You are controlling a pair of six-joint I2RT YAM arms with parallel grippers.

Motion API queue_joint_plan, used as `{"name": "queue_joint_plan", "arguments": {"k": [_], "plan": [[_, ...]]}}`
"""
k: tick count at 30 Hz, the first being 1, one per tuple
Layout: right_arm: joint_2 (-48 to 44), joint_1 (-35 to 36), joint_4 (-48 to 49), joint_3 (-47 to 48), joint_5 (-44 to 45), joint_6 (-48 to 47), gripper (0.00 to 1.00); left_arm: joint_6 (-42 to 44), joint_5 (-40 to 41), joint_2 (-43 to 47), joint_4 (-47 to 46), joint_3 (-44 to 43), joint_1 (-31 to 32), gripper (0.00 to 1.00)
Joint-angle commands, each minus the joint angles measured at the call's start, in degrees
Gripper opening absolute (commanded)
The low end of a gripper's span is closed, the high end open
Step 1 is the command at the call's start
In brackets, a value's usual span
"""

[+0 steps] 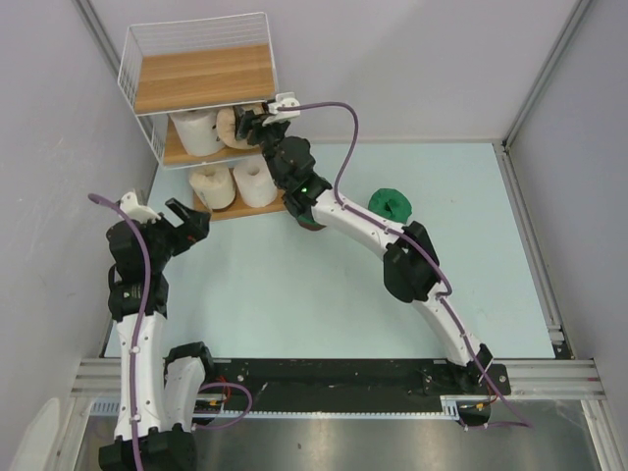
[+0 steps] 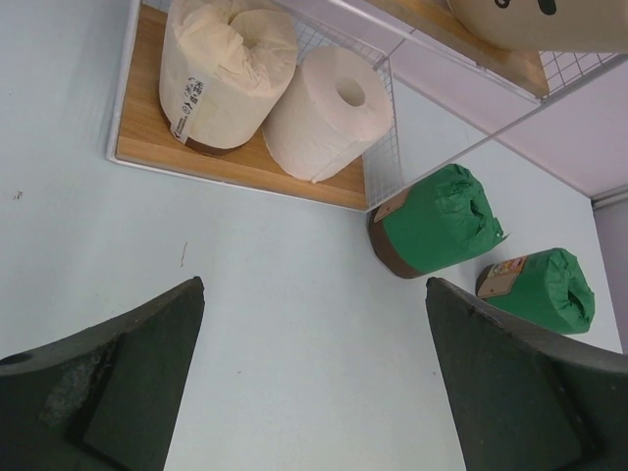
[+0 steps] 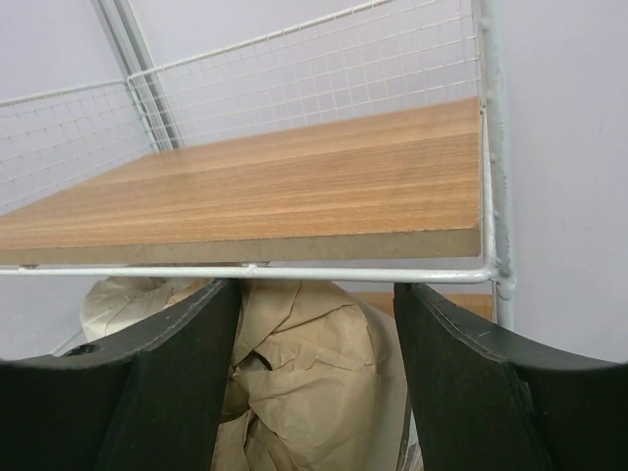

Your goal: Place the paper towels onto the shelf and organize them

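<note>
Four of six paper towels are on the shelf [image 1: 201, 78]: two cream rolls on the bottom board [image 2: 221, 74] [image 2: 329, 113], side by side and touching. A third cream roll [image 1: 196, 132] is on the middle board, with the tan roll [image 3: 314, 392] just beside it. Top board is bare. Left to do: two green rolls on the worktop [image 2: 245, 324]. The nearer green roll [image 2: 437, 221] is just off the shelf's bottom corner and the farther green roll [image 2: 545, 289] is a bit beyond it; both stand upright. Right hand [image 3: 314, 294] is reached into the middle tier under the top board, fingers either side of the tan roll with paper filling the gap. Cannot tell if it is squeezing or slack. Judgement: the tan roll is being seated, the greens come next, probably on the top board. Left hand [image 2: 314, 294] is empty, fingers wide apart, hanging over bare worktop in front of the shelf. The nearer green roll is ahead of it toward its right finger, near but not between the fingers; the bottom-tier rolls are ahead toward its left finger.
</note>
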State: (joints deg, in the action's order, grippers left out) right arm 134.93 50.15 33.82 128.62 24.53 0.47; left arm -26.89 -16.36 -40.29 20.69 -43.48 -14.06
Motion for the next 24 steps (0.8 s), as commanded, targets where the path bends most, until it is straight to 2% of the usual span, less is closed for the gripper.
{"name": "queue_joint_plan", "arguments": {"k": [1,8,17,24], "plan": [[2.52,-0.32,8.36,-0.65,0.34,-1.7,0.67,-0.88,-2.27,-0.05,-2.49,0.07,-0.61,1.0],[2.27,-0.84,12.4,-1.09,-1.24,-1.35,0.67,-1.23,-3.41,-0.22,-3.46,0.59,-0.52,1.0],[-5.02,-0.67,18.2,-10.92,-4.32,-0.73,0.67,-1.41,-4.03,-0.75,-4.51,1.03,-0.52,1.0],[-5.74,-1.11,17.42,-11.9,-5.2,-0.73,0.67,-1.49,-6.83,-1.19,-6.27,2.0,-0.52,1.0]]}}
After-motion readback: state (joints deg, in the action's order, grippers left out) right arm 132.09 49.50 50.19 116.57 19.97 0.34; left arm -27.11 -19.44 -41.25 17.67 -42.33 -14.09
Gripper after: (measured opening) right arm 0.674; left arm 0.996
